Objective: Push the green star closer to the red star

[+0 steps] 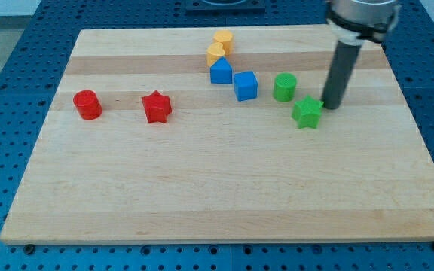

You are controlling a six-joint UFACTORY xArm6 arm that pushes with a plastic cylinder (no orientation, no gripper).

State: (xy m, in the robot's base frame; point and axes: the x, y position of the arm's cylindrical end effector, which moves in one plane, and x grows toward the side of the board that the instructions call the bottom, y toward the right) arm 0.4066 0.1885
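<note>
One upright rod, my tip (330,106) beside the green star (307,112).

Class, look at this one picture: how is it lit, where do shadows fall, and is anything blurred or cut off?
Camera view: even, soft light, with only faint short shadows under the green star and red star; the blocks are sharp; mild glare streaks the wooden board; the arm is cropped at the view's top, my tip resting just right of the green star.

Straight dark rod, my tip (329,106) rounded, grey metallic collar above
</note>
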